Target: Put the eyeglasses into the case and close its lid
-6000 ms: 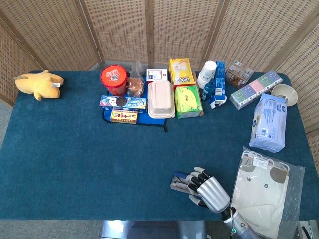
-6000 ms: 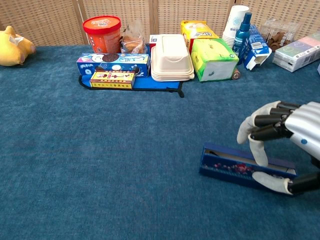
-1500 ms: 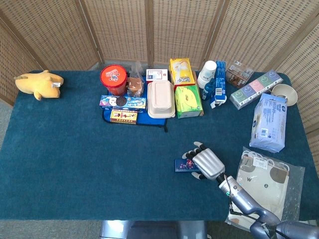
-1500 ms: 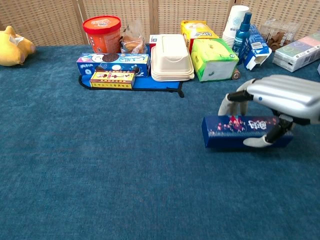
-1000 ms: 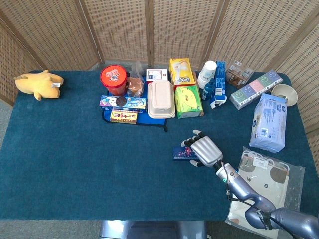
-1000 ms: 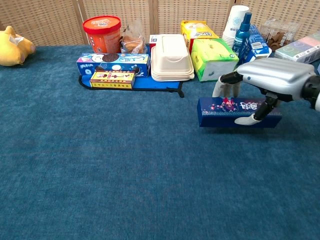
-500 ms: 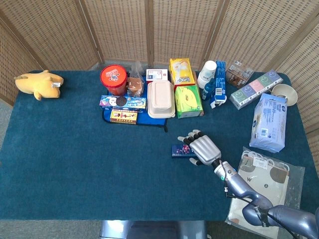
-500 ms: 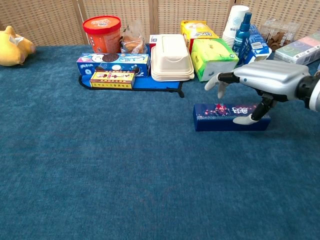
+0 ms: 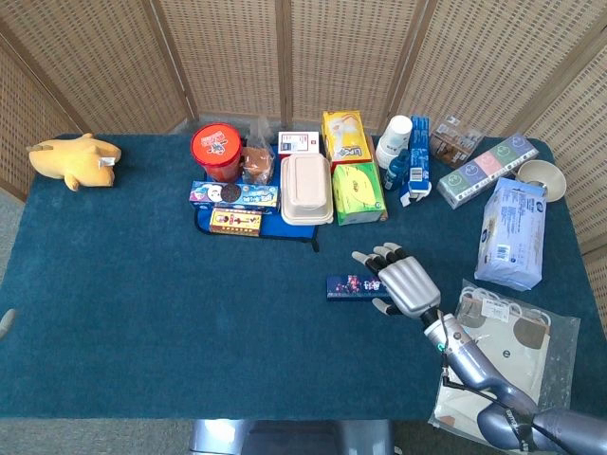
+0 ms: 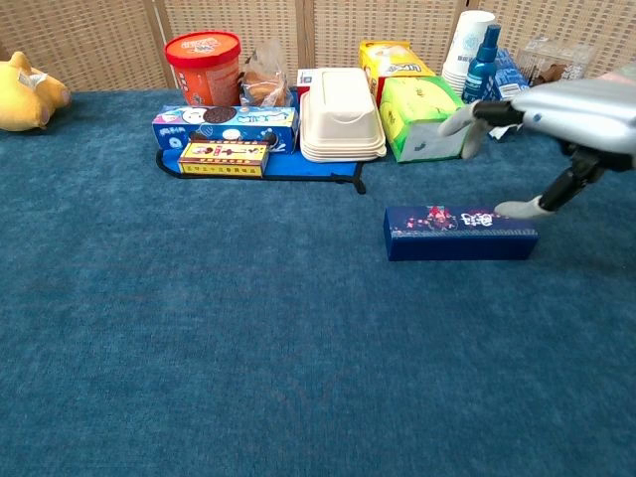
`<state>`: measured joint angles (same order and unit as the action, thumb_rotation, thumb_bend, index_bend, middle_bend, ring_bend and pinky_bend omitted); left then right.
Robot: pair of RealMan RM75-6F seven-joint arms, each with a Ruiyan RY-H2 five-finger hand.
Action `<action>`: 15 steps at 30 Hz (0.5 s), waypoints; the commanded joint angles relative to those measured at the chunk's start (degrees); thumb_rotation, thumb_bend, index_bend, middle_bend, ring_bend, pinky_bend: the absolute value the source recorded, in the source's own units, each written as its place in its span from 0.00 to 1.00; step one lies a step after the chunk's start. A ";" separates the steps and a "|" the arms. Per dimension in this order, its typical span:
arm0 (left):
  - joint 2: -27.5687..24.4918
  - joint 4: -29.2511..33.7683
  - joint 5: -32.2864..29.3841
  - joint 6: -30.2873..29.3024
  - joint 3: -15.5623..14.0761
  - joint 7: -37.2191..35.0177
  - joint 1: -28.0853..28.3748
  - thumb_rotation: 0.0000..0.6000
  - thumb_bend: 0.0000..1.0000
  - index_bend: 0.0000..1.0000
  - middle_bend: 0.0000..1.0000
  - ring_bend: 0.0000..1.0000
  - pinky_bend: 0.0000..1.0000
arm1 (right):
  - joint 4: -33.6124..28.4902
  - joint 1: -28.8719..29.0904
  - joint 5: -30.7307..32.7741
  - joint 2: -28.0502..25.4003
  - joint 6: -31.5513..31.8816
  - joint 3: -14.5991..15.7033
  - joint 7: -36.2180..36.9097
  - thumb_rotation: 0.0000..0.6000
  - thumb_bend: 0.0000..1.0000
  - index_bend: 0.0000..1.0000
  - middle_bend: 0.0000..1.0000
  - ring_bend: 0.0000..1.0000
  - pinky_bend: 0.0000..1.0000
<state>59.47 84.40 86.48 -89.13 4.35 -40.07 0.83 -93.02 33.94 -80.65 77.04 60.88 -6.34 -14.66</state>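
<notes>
The glasses case [image 10: 460, 233] is a long dark blue box with a floral print. It lies flat on the blue cloth with its lid down, also seen as the case [image 9: 351, 286] in the head view. The eyeglasses are not visible. My right hand [image 10: 556, 119] hovers above the case's right end with its fingers spread and nothing in them. Its thumb tip [image 10: 512, 209] hangs just over the case's top edge. From the head camera, the right hand [image 9: 403, 282] sits right beside the case. A pale sliver [image 9: 5, 320] at the left edge may be my left hand.
Behind the case stand a green tissue pack [image 10: 425, 117], a white lunch box [image 10: 341, 114], snack boxes [image 10: 225, 127] and a red tub [image 10: 204, 60]. A bagged cloth [image 9: 498, 365] lies to the right, a wipes pack [image 9: 512, 232] beyond it, and a yellow plush [image 9: 74, 159] sits far left.
My right hand carried the case away from the near edge and set it down. In the last half second it let go, spread its fingers and rose; the case stayed put.
</notes>
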 commanded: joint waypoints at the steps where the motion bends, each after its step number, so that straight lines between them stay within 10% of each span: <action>1: 0.82 0.91 -0.54 0.44 -1.09 3.58 -0.69 1.00 0.31 0.07 0.15 0.01 0.00 | -2.19 -2.05 -0.03 -2.05 3.02 0.08 -0.28 1.00 0.28 0.19 0.30 0.19 0.19; 15: 7.08 2.79 -3.54 0.69 -2.50 18.42 -2.51 1.00 0.31 0.10 0.17 0.02 0.00 | -9.94 -13.45 0.05 -8.27 18.73 2.59 -8.41 1.00 0.28 0.25 0.33 0.21 0.20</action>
<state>64.92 86.98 83.64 -88.54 2.23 -23.78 -1.21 -101.28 22.66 -81.26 69.67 77.42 -4.48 -20.65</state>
